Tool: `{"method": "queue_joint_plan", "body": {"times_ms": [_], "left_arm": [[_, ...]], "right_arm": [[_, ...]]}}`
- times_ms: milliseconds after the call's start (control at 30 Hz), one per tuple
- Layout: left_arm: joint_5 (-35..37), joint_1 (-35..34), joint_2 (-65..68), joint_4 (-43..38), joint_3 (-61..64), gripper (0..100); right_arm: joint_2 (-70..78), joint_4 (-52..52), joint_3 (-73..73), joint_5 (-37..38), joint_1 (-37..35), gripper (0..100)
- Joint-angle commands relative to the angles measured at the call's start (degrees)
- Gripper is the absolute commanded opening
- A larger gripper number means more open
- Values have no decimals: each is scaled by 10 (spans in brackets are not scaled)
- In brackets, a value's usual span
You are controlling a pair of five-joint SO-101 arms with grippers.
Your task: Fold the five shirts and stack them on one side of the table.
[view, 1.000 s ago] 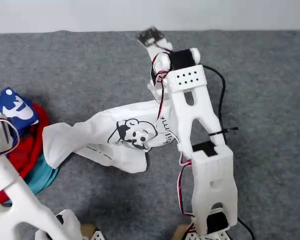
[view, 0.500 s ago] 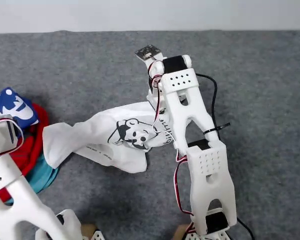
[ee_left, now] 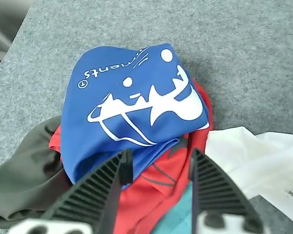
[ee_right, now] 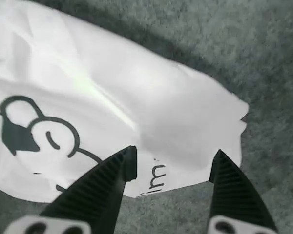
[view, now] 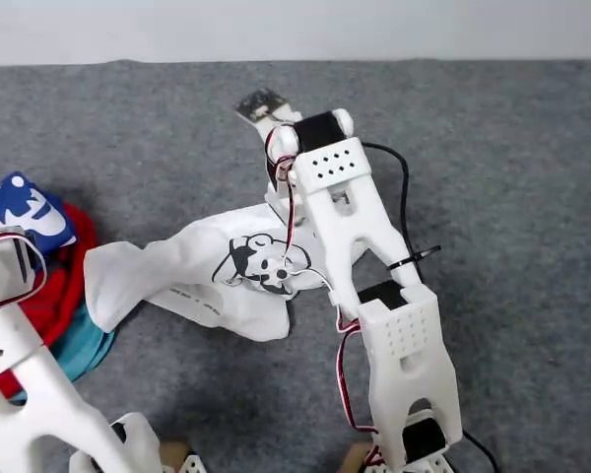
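your right gripper [ee_right: 175,156] hangs released, with the white shirt [ee_right: 112,83] lying crumpled and unfolded beneath and between its fingers. your left gripper [ee_left: 161,156], likewise released, has the blue shirt [ee_left: 132,97] just beyond its fingertips, atop the red shirt [ee_left: 158,184]. pinching a single layer would likely bunch the white shirt rather than fold it.

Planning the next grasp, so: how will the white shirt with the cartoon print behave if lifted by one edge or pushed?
Likely floppy: the white shirt lies wrinkled and loosely folded, so a lifted edge would probably sag and trail. It looks like thin cloth, so probably light. Pushed across the fuzzy grey table, it would likely bunch rather than slide.
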Motion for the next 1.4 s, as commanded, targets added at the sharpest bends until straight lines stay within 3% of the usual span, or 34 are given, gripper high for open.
{"method": "queue_joint_plan", "body": {"times_ms": [0, 200, 433, 833, 967, 1200, 1367], "left_arm": [[1, 4, -3, -15, -2, 195], [1, 4, -2, -15, -2, 195], [1, 4, -2, -15, -1, 195], [1, 4, -2, -11, 0, 195], [1, 5, -2, -12, 0, 195], [-33, 136, -1, -21, 78, 195], [-31, 197, 0, -89, 140, 195]], "right_arm": [[9, 15, 8, -4, 17, 251], [51, 13, 8, -4, 43, 245], [52, 12, -4, -4, 46, 69], [53, 14, -100, -3, 46, 52], [51, 19, -125, 35, 47, 13], [-7, 20, -136, 41, 69, 10], [-46, 23, -127, 57, 98, 10]]}}
